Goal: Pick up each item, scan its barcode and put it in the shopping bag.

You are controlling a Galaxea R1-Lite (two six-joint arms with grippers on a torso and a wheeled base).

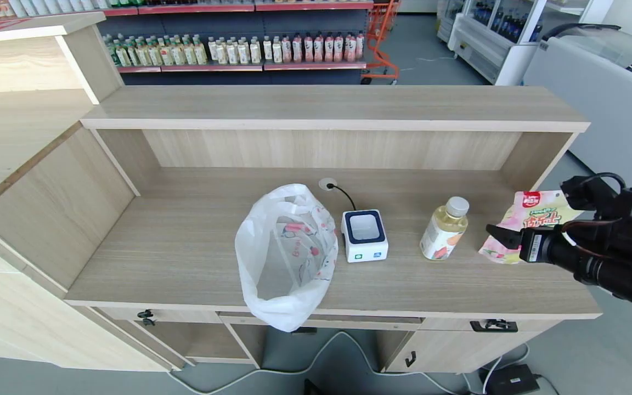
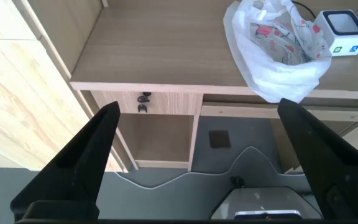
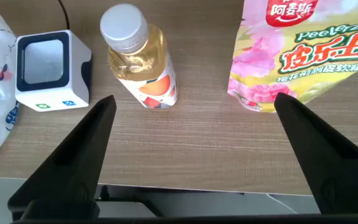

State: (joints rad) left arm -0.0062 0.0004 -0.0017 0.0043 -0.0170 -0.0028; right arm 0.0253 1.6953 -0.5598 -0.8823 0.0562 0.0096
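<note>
A pale wooden table (image 1: 184, 247) with a raised back ledge runs across the middle of the head view. Just left of centre a white plastic shopping bag (image 1: 286, 258) sits slumped with its mouth open, and its lower end hangs over the table's front edge. It carries red print, and I cannot tell whether anything lies inside. Touching or just beside the bag's right flank stands a small white barcode scanner (image 1: 365, 235) with a dark-framed window facing up. Its black cable (image 1: 343, 195) runs back to a round grommet (image 1: 327, 184) in the tabletop.

Right of the scanner and apart from it, a drink bottle (image 1: 444, 230) with yellowish liquid and a white cap stands upright. Farther right, near the table's right end, a pink and green snack pouch (image 1: 530, 219) stands upright, its right side hidden behind the arm.

The right tool (image 3: 194, 102) is at the right middle of the head view, near the pouch's front corner. It is released, fingers spread wide and holding nothing, with the bottle and pouch standing beyond the fingers. The left tool (image 2: 199, 106) is likewise released and empty, held low in front of the table, with the overhanging bag beyond it.

Along the top of the head view, store shelves (image 1: 239, 49) hold rows of bottles.
</note>
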